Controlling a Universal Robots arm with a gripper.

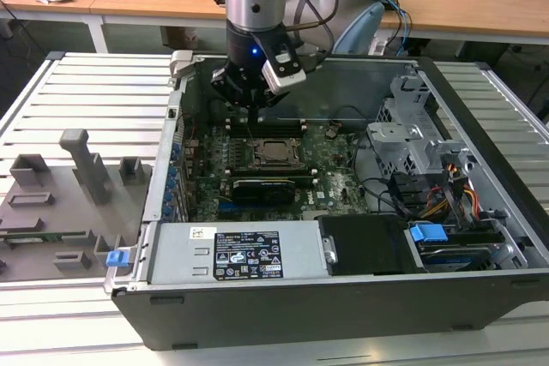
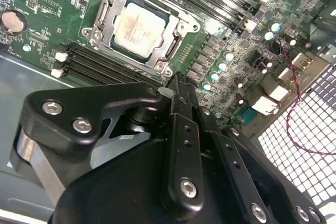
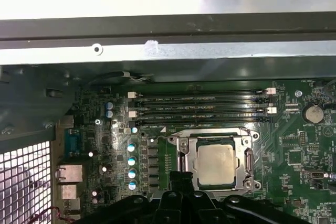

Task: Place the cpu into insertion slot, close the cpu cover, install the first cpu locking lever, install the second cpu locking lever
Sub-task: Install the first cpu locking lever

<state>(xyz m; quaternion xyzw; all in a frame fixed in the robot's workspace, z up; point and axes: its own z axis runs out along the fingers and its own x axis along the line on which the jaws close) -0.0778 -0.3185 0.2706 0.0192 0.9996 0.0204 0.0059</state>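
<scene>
The power supply [image 1: 240,250] lies flat at the near edge of the open computer case [image 1: 343,315], with a blue tab [image 1: 427,233] beside it toward the exterior view's right. A grey fixture block [image 1: 51,203] sits on the slatted table [image 1: 86,83] outside the case, toward the exterior view's left. Farther in, the black graphics card [image 1: 262,186] runs across the green motherboard [image 1: 339,182]. Just beyond the card is the insertion slot [image 2: 160,66]. The cpu [image 2: 139,27] is seated flat in it, pale face up and square to the rim. The cpu cover [image 2: 111,9] is down over the chip, so its silver frame borders the cpu on all sides and the face shows through the cut-out. The gripper [image 2: 181,83] hangs over the far side of the slot, a little toward the exterior view's left. In the second wrist view its tip sits just beside one corner of the slot. Contact with the board or the slot cannot be determined. The fingers [image 2: 181,129] are drawn together into a single narrow tip. Beyond the slot, long black memory slots [image 3: 202,106] run parallel to the case's far wall [image 3: 210,51]. Wooden desks [image 1: 129,2] stand farthest back.
</scene>
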